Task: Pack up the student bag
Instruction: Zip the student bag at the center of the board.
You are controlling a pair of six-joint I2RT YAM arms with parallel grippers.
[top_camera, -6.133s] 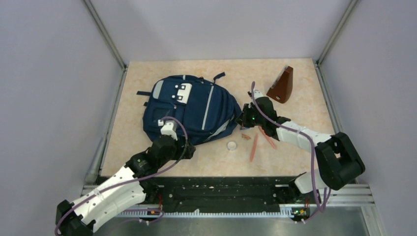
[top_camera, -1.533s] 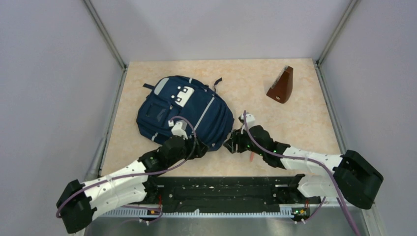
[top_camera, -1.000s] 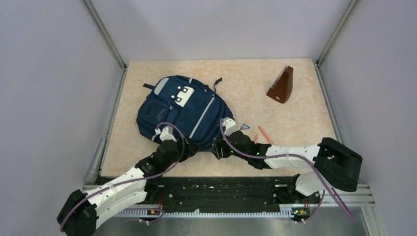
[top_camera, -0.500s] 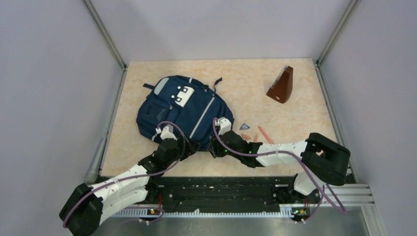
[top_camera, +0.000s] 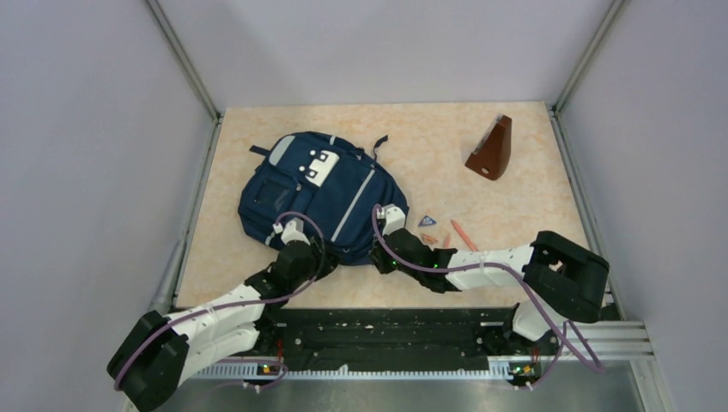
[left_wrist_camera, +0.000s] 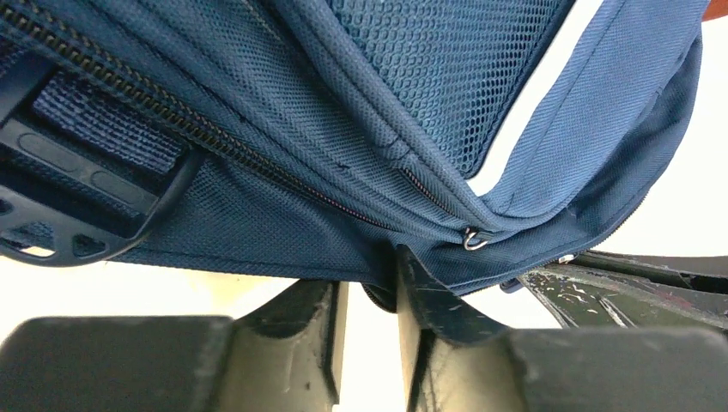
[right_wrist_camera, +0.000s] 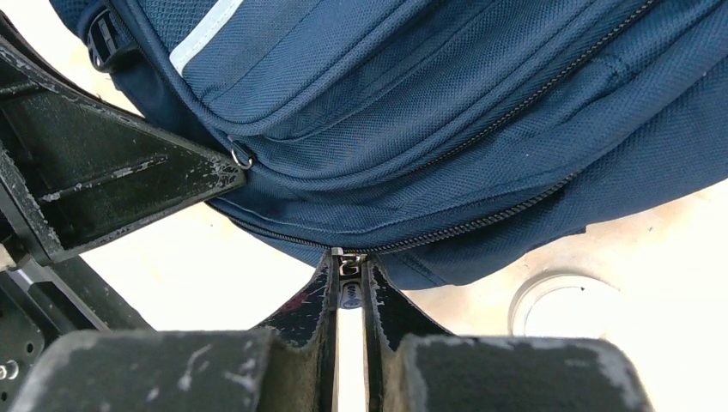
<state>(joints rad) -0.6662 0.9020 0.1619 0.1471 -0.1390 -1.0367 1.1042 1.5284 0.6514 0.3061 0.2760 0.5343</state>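
Note:
The student bag (top_camera: 319, 187), navy with light grey patches, lies front up on the left half of the table. Both grippers are at its near edge. My left gripper (top_camera: 324, 254) (left_wrist_camera: 367, 279) is closing on a fold of the bag's bottom edge fabric (left_wrist_camera: 382, 296), just below a zip line with a small metal ring (left_wrist_camera: 473, 240). My right gripper (top_camera: 379, 257) (right_wrist_camera: 349, 268) is shut on a zipper pull (right_wrist_camera: 349, 287), a silver slider with a blue tab, at the near end of the bag's long zipper (right_wrist_camera: 481, 219).
A brown wedge-shaped object (top_camera: 491, 149) stands at the back right. A small blue triangle (top_camera: 427, 221) and orange pencils (top_camera: 462, 233) lie right of the bag. A white ring (right_wrist_camera: 567, 305) lies on the table beside my right fingers. The left gripper's body (right_wrist_camera: 103, 180) is close on the right gripper's left.
The left gripper is closing onto the bag's edge fabric, the right has closed onto the zipper pull. The arms have shifted and the bag has turned a little.

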